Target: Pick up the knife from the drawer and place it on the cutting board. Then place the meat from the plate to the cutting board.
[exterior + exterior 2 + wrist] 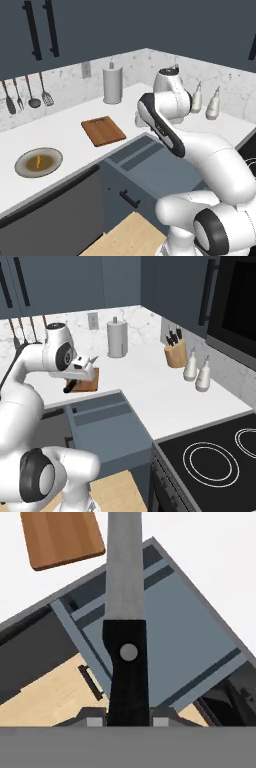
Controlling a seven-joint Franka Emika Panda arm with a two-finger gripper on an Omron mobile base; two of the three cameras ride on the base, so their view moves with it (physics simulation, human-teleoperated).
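Observation:
My gripper [128, 719] is shut on the knife [126, 627]. Its black riveted handle sits between the fingers and its grey blade points away from the hand. The gripper [77, 378] hangs above the open slate-blue drawer [190, 627], near the counter edge. The drawer [150, 162] looks empty inside. The reddish-brown cutting board [103, 130] lies bare on the white counter just beyond the drawer, and its corner [62, 537] is to the left of the blade. Further left, the plate [22, 167] carries the thin orange meat sliver [39, 161].
A paper towel roll [112, 85] stands behind the board. Utensils [25, 95] hang on the back wall. A knife block [175, 353] and two white bottles [196, 372] stand at the right. The black stove [215, 456] is at the near right.

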